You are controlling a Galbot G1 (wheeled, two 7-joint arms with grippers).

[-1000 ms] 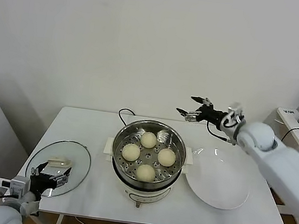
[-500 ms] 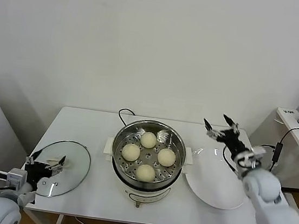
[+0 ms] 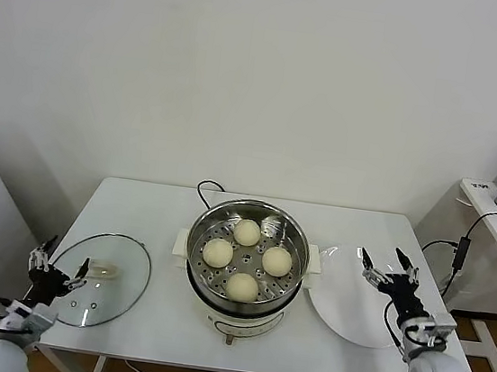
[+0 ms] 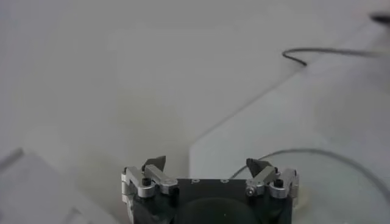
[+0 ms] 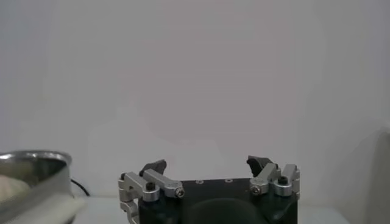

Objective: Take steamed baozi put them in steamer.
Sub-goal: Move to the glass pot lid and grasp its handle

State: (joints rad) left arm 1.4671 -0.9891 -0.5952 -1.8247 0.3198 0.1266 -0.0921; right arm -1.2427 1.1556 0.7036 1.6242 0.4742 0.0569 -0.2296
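Head view, right tool [image 3: 387,266] raised, spread, over plate [image 3: 341,317]

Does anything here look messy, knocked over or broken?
Nothing stands out. All four baozi sit neatly in the steamer, which stands upright. The glass lid lies flat on the table's left, and the white plate on the right is bare. The left gripper and right gripper are open, holding nothing.
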